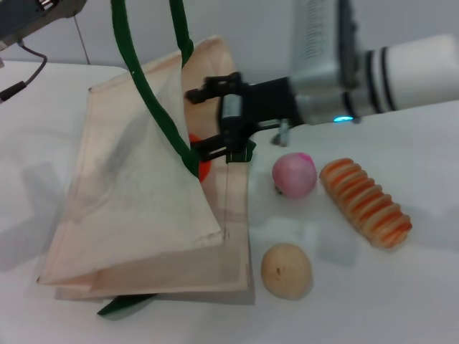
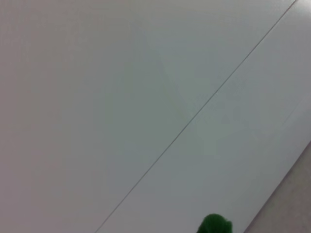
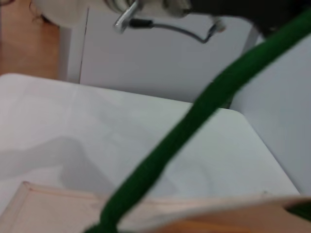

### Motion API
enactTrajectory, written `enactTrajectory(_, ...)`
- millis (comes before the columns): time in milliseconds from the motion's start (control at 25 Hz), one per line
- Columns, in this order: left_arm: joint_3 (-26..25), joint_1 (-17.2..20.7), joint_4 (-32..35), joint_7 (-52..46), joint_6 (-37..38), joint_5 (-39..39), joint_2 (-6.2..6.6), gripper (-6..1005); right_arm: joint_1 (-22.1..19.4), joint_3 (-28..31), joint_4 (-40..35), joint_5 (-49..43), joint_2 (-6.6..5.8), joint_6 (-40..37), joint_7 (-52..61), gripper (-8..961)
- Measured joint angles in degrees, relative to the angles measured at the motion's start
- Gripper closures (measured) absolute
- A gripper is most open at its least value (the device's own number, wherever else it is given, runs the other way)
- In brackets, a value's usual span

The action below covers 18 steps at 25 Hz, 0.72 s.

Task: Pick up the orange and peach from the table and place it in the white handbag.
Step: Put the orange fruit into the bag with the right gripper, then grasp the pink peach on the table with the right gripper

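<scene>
The white handbag [image 1: 136, 215] lies on the table with its mouth raised; its dark green straps [image 1: 154, 107] run up out of the top of the head view. My right gripper [image 1: 204, 118] is at the bag's mouth, fingers spread apart. The orange [image 1: 204, 168] shows partly just below the fingers, inside the mouth and behind a strap. The peach [image 1: 294, 174] sits on the table right of the bag. My left arm [image 1: 36, 14] is at the top left; its fingers do not show. A strap [image 3: 194, 121] crosses the right wrist view above the bag's edge [image 3: 48, 208].
A long orange-and-cream striped roll [image 1: 366, 203] lies right of the peach. A beige-tan ball [image 1: 286, 270] sits at the bag's front right corner. A bit of green strap [image 2: 215, 225] shows in the left wrist view.
</scene>
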Motion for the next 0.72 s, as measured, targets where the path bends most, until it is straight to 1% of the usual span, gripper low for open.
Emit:
enactTrajectory(80,-0.01,0.08,0.00,0.00,0.04,-0.01,0.13,869,-2.95,-0.56,-4.48,-0.01,-0.06,-3.34,2.87,146)
enactTrajectory(120,0.00,0.11,0.00,0.00,0.07,0.00,0.14,869,-5.96,-1.00,-8.65,-0.05,-0.18,-5.37,5.95,109)
enactTrajectory(160,0.00,0.11,0.00,0.00,0.07,0.00,0.14,869,-7.65,-1.14,-10.82,-0.19,-0.23,-6.32,7.46,100)
enactTrajectory(200,0.00,0.16,0.00,0.00,0.20,0.00,0.21,869,-7.65,-1.14,-10.82,-0.19,-0.23,-6.32,7.46,91)
enactTrajectory(320,-0.01,0.42,0.00,0.00,0.68,0.00,0.33,869,-13.35,-1.23,-17.75,-0.93,-0.40,-9.32,11.61,65)
enactTrajectory(400,-0.01,0.69,0.00,0.00,0.87,0.00,0.46,869,-16.79,-1.23,-22.25,-1.50,-0.43,-11.80,14.19,65)
enactTrajectory(440,0.00,0.74,0.00,-0.01,0.87,0.00,0.53,869,-18.78,-1.24,-24.80,-1.92,-0.45,-13.49,15.56,65)
enactTrajectory(480,-0.01,0.84,0.00,-0.07,0.88,0.00,0.68,869,-19.84,-1.24,-26.11,-2.36,-0.44,-14.83,16.36,65)
enactTrajectory(520,0.00,0.95,0.00,-0.15,0.88,0.00,0.73,869,-22.30,-1.22,-28.76,-3.81,-0.48,-17.86,17.94,65)
enactTrajectory(720,0.00,1.55,0.00,-0.35,0.89,-0.06,0.93,869,-24.13,-1.05,-29.63,-6.56,-0.47,-18.78,19.74,66)
